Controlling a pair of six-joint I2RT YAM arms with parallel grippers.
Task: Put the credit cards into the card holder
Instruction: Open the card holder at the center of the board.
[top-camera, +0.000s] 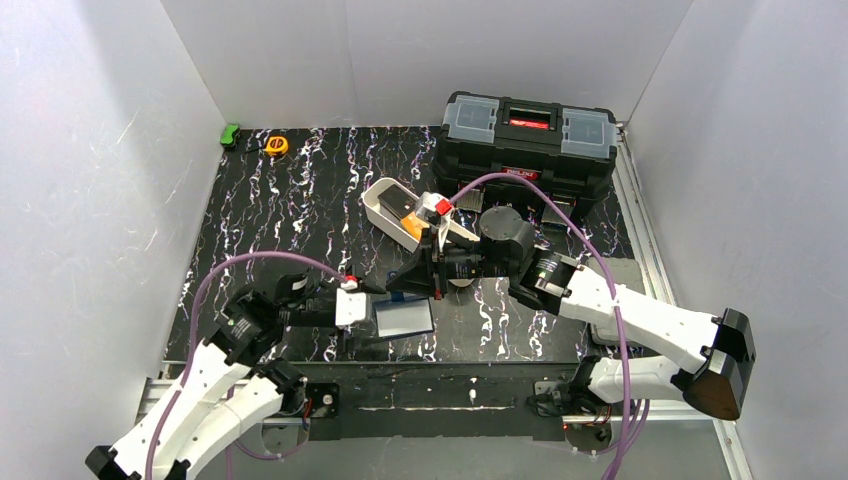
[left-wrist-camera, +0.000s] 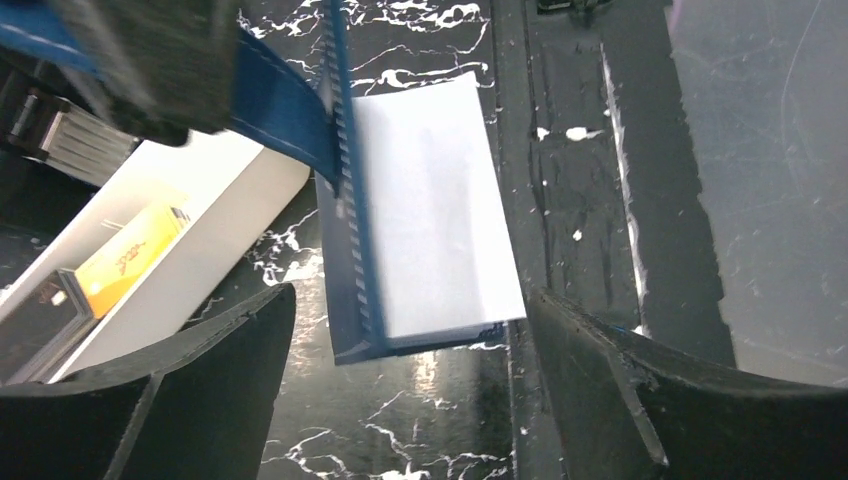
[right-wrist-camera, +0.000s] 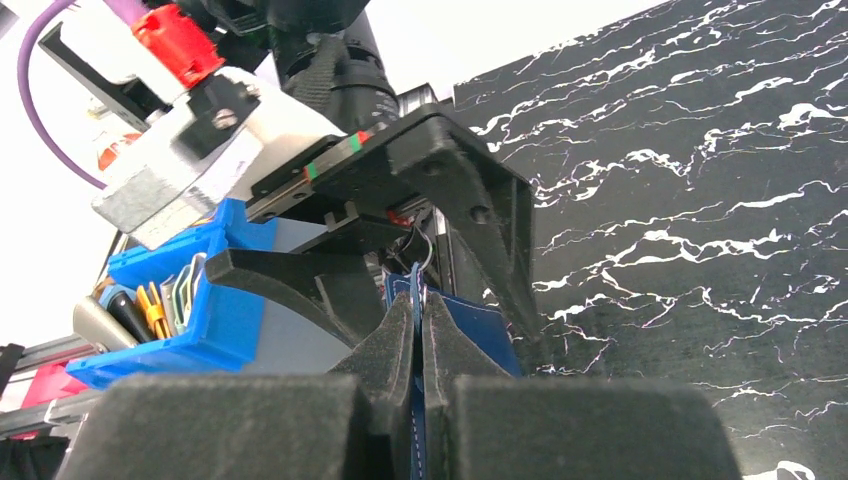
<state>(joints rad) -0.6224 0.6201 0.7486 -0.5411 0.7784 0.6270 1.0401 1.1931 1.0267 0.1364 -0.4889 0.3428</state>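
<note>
Finding 1. The card holder (left-wrist-camera: 430, 210) is held open above the desk (left-wrist-camera: 380, 440), near its front edge and between the two arms, with its pale inner panel facing up.

Finding 2. The right gripper (right-wrist-camera: 418, 310) has its fingers pressed together on the navy flap (left-wrist-camera: 285, 105) and holds it raised above the pale panel. This most likely keeps the wallet from folding shut and leaves its pockets exposed for loading.

Finding 3. The left gripper (top-camera: 350, 305) hovers just beside the card holder on its left side. Its fingers are spread wide and grasp nothing. In the left wrist view the pale panel sits between the two fingers, apart from both. The pose suggests it is about to steady the wallet or turn away for a card (which of these cannot be told).

Finding 4. The orange credit card (left-wrist-camera: 130, 255) and the dark credit card (left-wrist-camera: 35, 315) lie inside the white tray (left-wrist-camera: 215, 215). The tray stands just behind the card holder, towards the black toolbox (top-camera: 525, 140). No card is seen in the wallet, so loading has not begun.

Risk. The cards are thin and lie flat against the tray floor, so the tray wall may hinder a pinch. If the flap slips free, the wallet is likely to fall.
</note>
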